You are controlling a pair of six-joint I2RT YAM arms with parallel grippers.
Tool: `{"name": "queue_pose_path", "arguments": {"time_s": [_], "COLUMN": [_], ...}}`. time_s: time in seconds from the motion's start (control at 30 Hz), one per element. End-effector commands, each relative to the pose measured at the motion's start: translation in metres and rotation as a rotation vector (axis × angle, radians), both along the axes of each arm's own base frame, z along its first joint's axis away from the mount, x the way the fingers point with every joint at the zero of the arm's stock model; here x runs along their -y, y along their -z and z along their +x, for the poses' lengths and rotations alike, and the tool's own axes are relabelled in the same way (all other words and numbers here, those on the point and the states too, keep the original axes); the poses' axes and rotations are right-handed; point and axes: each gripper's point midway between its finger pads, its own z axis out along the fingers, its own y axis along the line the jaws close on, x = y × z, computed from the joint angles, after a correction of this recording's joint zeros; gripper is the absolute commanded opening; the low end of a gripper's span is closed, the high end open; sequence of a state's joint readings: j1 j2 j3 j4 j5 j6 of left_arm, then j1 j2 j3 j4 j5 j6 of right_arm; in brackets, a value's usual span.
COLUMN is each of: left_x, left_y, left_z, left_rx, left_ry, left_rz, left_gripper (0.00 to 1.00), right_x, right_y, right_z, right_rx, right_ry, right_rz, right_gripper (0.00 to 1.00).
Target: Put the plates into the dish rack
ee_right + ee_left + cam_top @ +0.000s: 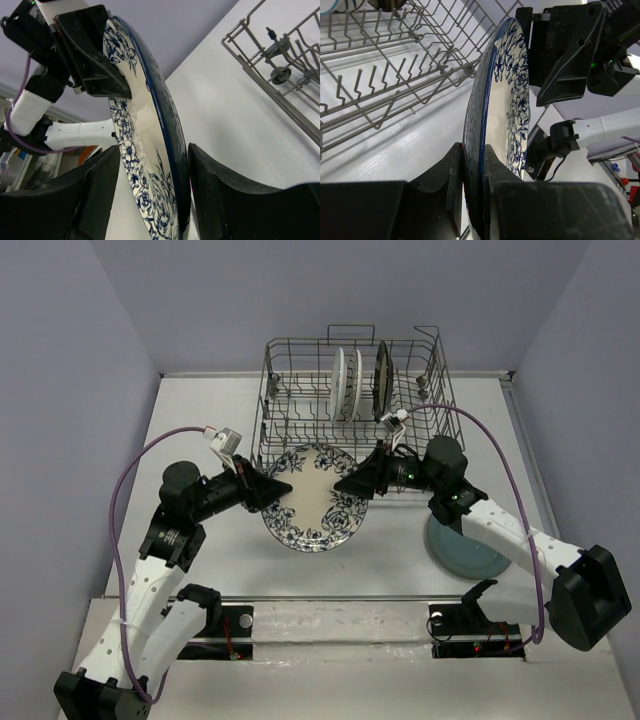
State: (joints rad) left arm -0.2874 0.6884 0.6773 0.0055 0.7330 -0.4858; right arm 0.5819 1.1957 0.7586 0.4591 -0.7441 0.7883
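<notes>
A blue floral plate (pixel 315 498) hangs tilted on edge just in front of the dish rack (pixel 350 405), between my two grippers. My left gripper (pixel 279 490) is shut on its left rim; in the left wrist view both fingers press the rim of the plate (pixel 512 100). My right gripper (pixel 346 483) straddles the right rim with its jaws apart: in the right wrist view a gap shows between one finger (pixel 102 175) and the plate's face (pixel 145 120). Two white plates (pixel 345 383) and a dark plate (pixel 381 380) stand upright in the rack. A teal-grey plate (pixel 470 558) lies flat on the table under my right arm.
The rack's near wire wall (pixel 395 75) is close behind the held plate. A rack corner with a small wheel (pixel 280 75) shows in the right wrist view. Grey walls enclose the white table (pixel 200 430) on three sides.
</notes>
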Motion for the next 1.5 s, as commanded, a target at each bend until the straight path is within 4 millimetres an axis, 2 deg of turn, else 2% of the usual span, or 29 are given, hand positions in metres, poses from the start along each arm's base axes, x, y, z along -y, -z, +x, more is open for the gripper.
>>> {"name": "queue_pose_path", "arguments": {"time_s": [0.0,0.1,0.13,0.17,0.27,0.3,0.37,0.4,0.43,0.47,0.5,0.53,0.57,0.63,0.67,0.77,0.97,1.0,1.03,1.1,1.13,1.17,1.23,1.27,1.3,1.33,1.37,1.4,1.47], "left_x": [0.010,0.006,0.004,0.002,-0.006,-0.010,-0.025,-0.034,-0.049,-0.051,-0.067,-0.074,-0.084,-0.092,-0.100,-0.115,-0.113,-0.111,-0.109,-0.105,-0.104,-0.101,-0.096,-0.095,-0.093,-0.092,-0.092,-0.091,-0.087], "left_y": [-0.061,-0.063,-0.064,-0.067,-0.064,-0.062,-0.060,-0.054,-0.052,-0.049,-0.044,-0.044,-0.043,-0.042,-0.041,-0.037,-0.025,-0.024,-0.024,-0.025,-0.026,-0.027,-0.026,-0.026,-0.026,-0.027,-0.027,-0.027,-0.027], "left_z": [-0.017,-0.013,-0.011,-0.009,-0.001,0.000,0.013,0.014,0.025,0.023,0.029,0.031,0.035,0.031,0.032,0.031,0.024,0.022,0.021,0.019,0.017,0.016,0.015,0.013,0.012,0.011,0.010,0.008,0.006], "left_rx": [0.194,0.204,0.216,0.227,0.238,0.227,0.242,0.243,0.241,0.236,0.227,0.227,0.227,0.244,0.246,0.264,0.289,0.290,0.292,0.298,0.306,0.311,0.312,0.314,0.316,0.317,0.318,0.318,0.318], "left_ry": [0.107,0.069,0.055,0.034,-0.035,-0.062,-0.183,-0.228,-0.333,-0.331,-0.421,-0.461,-0.528,-0.570,-0.616,-0.702,-0.700,-0.691,-0.682,-0.668,-0.663,-0.646,-0.627,-0.621,-0.610,-0.606,-0.608,-0.602,-0.581], "left_rz": [-0.113,-0.101,-0.090,-0.086,-0.049,-0.029,0.019,0.069,0.104,0.126,0.176,0.191,0.203,0.199,0.205,0.221,0.220,0.212,0.209,0.202,0.196,0.190,0.192,0.189,0.187,0.185,0.183,0.182,0.176], "left_gripper": [0.05,0.05,0.05,0.05,0.14,0.33,0.58,0.80,0.88,0.94,0.99,0.99,0.99,0.99,0.99,0.99,0.99,0.99,0.99,0.99,0.99,0.99,0.99,0.99,0.99,0.99,0.99,0.99,0.99], "right_x": [-0.003,-0.002,-0.001,-0.001,-0.001,0.000,0.001,0.001,0.003,0.004,0.006,0.009,0.011,0.014,0.016,0.018,0.025,0.030,0.024,0.023,0.013,0.020,0.006,0.011,0.001,0.001,0.007,-0.005,-0.011], "right_y": [-0.028,-0.036,-0.038,-0.043,-0.049,-0.060,-0.066,-0.080,-0.081,-0.085,-0.090,-0.107,-0.101,-0.112,-0.126,-0.127,-0.145,-0.167,-0.155,-0.154,-0.164,-0.163,-0.169,-0.201,-0.176,-0.177,-0.197,-0.176,-0.174], "right_z": [-0.022,-0.025,-0.025,-0.026,-0.022,-0.020,-0.014,-0.004,0.001,0.009,0.025,0.034,0.052,0.067,0.075,0.110,0.189,0.198,0.214,0.229,0.242,0.251,0.257,0.256,0.270,0.273,0.274,0.284,0.287], "right_rx": [0.159,0.174,0.178,0.183,0.178,0.194,0.191,0.208,0.199,0.199,0.195,0.221,0.183,0.186,0.192,0.156,0.128,0.149,0.153,0.154,0.173,0.196,0.240,0.305,0.309,0.351,0.366,0.368,0.397], "right_ry": [-0.143,-0.146,-0.147,-0.148,-0.126,-0.105,-0.065,-0.011,0.025,0.065,0.154,0.203,0.287,0.357,0.397,0.525,0.829,0.916,0.952,1.056,1.085,1.171,1.230,1.281,1.348,1.381,1.428,1.441,1.458], "right_rz": [0.041,0.050,0.051,0.052,0.047,0.058,0.050,0.059,0.039,0.030,0.019,0.027,-0.004,-0.001,0.009,-0.015,-0.036,-0.007,-0.051,-0.092,-0.087,-0.139,-0.183,-0.176,-0.257,-0.310,-0.274,-0.326,-0.347], "right_gripper": [0.58,0.33,0.19,0.11,0.07,0.07,0.07,0.07,0.07,0.07,0.07,0.07,0.07,0.07,0.07,0.07,0.07,0.07,0.07,0.07,0.07,0.07,0.07,0.07,0.07,0.07,0.07,0.07,0.07]}}
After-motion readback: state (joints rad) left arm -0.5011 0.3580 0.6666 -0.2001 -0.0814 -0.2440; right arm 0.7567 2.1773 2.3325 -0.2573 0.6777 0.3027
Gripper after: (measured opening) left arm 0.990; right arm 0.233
